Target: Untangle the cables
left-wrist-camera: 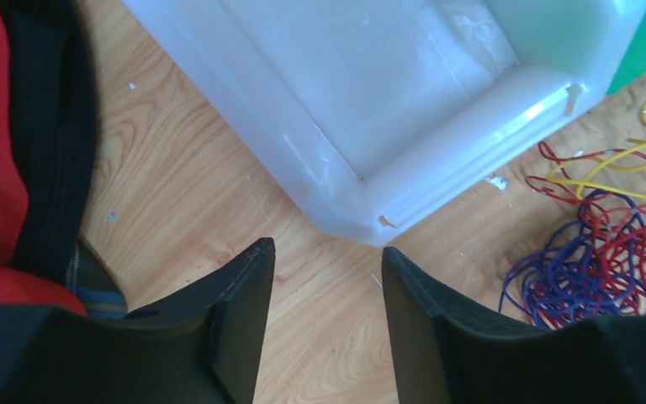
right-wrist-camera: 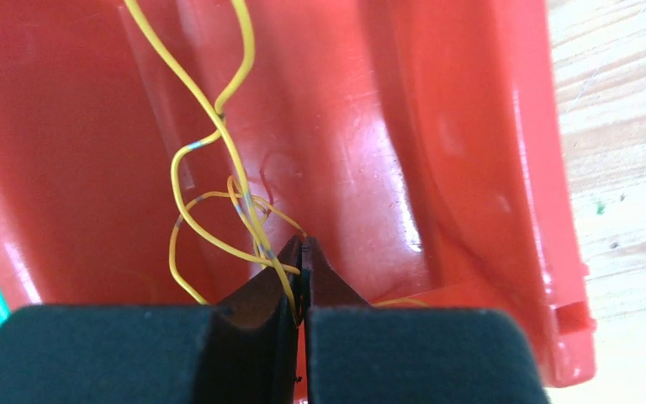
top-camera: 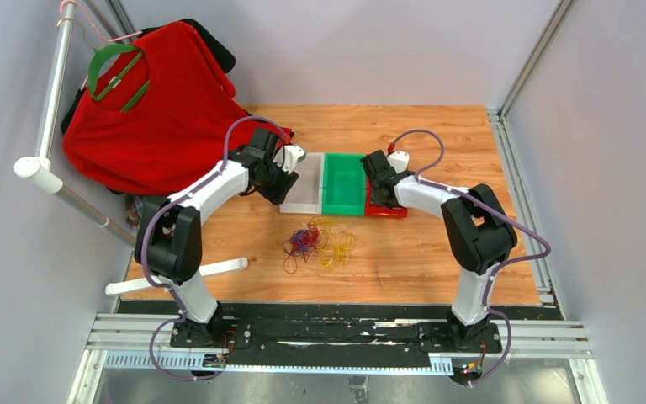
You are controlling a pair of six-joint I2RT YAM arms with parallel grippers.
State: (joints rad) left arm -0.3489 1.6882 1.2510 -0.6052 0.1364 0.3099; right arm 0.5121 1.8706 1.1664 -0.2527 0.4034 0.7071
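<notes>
Cables (top-camera: 318, 240) — mostly lying tangled on the table (top-camera: 437, 135), just in front of the green bin (top-camera: 343, 183). Pinching one yellow strand (right-wrist-camera: 219, 112) in the right gripper (right-wrist-camera: 303, 244), jaws clamped tight, over the red bin (right-wrist-camera: 471, 126). Holding the left gripper (left-wrist-camera: 324, 252) parted and empty near the white bin (left-wrist-camera: 437, 160) corner. Risking a snag — strand looping on itself, possibly clinging on release and dragging back out.

Right claw (right-wrist-camera: 301, 246) pinching yellow cable (right-wrist-camera: 219, 114), inside red bin (right-wrist-camera: 437, 126)
</notes>
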